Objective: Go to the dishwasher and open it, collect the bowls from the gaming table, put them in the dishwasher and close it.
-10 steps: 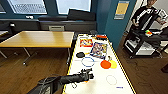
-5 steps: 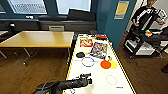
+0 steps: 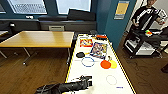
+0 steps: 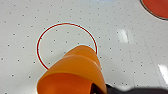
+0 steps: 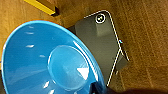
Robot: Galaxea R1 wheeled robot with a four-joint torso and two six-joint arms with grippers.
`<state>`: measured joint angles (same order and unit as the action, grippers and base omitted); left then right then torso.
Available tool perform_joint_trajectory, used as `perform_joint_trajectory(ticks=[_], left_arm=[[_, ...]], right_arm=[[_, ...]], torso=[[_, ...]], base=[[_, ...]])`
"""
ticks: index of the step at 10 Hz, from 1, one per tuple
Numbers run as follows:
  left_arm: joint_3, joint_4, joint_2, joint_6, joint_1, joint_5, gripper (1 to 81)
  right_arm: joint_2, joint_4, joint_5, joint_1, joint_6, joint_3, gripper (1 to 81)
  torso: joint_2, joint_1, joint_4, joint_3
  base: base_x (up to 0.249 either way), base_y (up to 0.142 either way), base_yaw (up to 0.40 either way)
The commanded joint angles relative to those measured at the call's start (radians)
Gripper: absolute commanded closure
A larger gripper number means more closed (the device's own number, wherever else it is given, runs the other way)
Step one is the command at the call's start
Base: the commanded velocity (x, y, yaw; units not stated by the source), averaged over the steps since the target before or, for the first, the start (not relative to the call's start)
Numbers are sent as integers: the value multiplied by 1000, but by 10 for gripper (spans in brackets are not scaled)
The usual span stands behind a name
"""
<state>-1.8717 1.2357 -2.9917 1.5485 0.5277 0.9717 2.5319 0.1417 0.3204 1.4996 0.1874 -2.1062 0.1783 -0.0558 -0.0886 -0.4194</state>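
The gaming table point(image 3: 100, 77) stretches away from me, white-topped with a yellow frame. My left gripper point(image 3: 88, 81) hovers over its near end, shut on an orange bowl point(image 4: 72, 75) held tilted above a red printed circle point(image 4: 41, 40). A flat red-orange disc point(image 3: 105, 64) and a flat yellow disc point(image 3: 113, 64) lie side by side on the table's right half. My right gripper point(image 5: 98, 88) is shut on the rim of a blue bowl point(image 5: 50, 62), held above the wooden floor beside the table's yellow edge point(image 5: 41, 6).
Colourful game boxes point(image 3: 99, 49) and a black paddle point(image 3: 80, 54) lie at the table's far half. A wood-topped table point(image 3: 40, 38) stands to the left. A person point(image 3: 147, 15) stands by a dark cart point(image 3: 145, 42) at the right. Wooden floor point(image 3: 45, 70) lies between the tables.
The left arm has sunk slightly toward the table's near end. The discs on the table have not moved.
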Motion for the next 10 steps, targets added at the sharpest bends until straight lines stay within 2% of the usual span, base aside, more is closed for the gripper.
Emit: perform_joint_trajectory(ticks=[1,2,5,8,10], left_arm=[[130,57,26,-4,-137,88,811],[200,48,57,-4,-166,88,811],[514,-1,206,-4,-275,73,811],[745,-2,395,-8,-288,10,811],[911,-5,562,-11,-281,-47,811]], right_arm=[[-36,9,-47,-17,1,3,811],[-36,12,-49,-17,1,6,811],[-45,16,-47,-8,1,16,811],[-48,18,-49,-9,1,17,811],[-51,21,-49,-3,1,19,811]], torso=[[0,0,0,0],[0,0,0,0],[0,0,0,0],[0,0,0,0],[0,0,0,0]], base=[[0,0,0],[0,0,0],[0,0,0],[0,0,0],[0,0,0]])
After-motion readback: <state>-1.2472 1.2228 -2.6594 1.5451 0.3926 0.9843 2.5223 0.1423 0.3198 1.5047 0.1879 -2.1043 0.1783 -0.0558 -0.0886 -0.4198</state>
